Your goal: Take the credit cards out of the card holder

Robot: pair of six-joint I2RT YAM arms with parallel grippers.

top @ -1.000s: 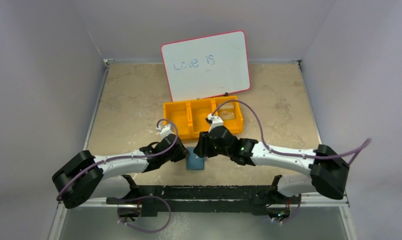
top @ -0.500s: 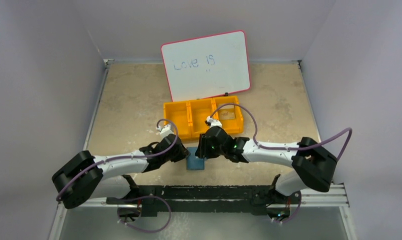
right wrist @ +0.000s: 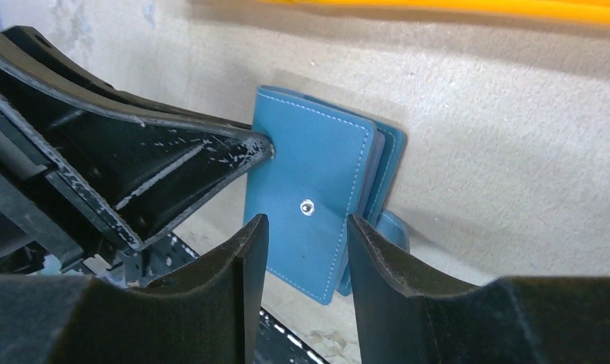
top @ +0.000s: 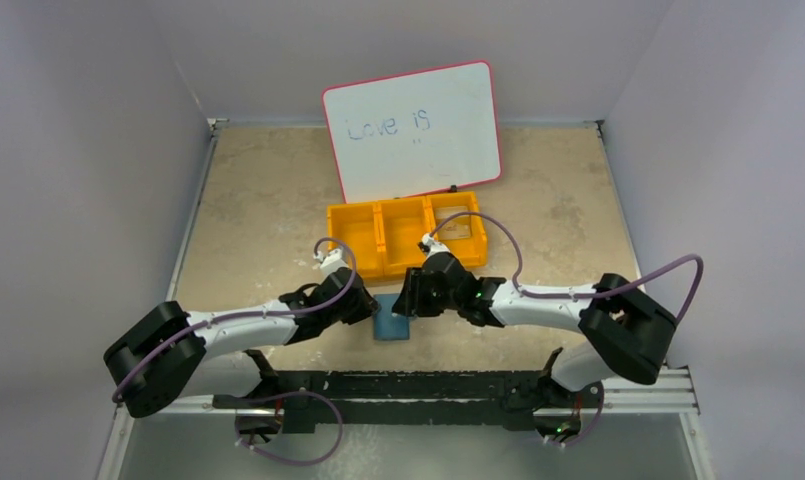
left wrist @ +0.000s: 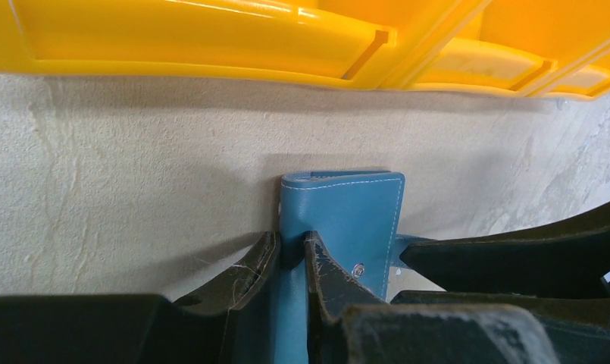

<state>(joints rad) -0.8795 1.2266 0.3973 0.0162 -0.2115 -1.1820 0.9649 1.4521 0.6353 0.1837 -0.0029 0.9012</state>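
The small teal-blue folded leather card holder (top: 390, 327) sits at the near middle of the beige stone-patterned table (top: 258, 200), just in front of the orange plastic three-compartment bin (top: 381, 232) and apart from it. It is folded, white stitching along its edges and a silver snap stud (right wrist: 307, 205) on the face turned to the right wrist camera. Its leaves part slightly along one edge, where the rounded closure tab (right wrist: 393, 228) sticks out. Whether it rests on the table or hangs just above it cannot be told.

The left gripper (left wrist: 290, 262) pinches one edge of the card holder, a black finger pressed against each face. The right gripper (right wrist: 305, 254) is at the opposite side with its jaws spread. The stud face shows through the gap, and neither finger visibly touches the leather.

No brand mark can be read on the card holder. Behind the bin stands a pink-rimmed rectangular whiteboard (top: 413, 130), tilted, with "Love is" handwritten on it in blue marker. A pale flat piece lies in the bin's right compartment, too small to identify.

Both arms reach low over the table from their bases at the near edge. Each has its black elbow block pushed outward and its white forearm angled inward, so the two wrists meet at the centre. A purple cable loops over each wrist.
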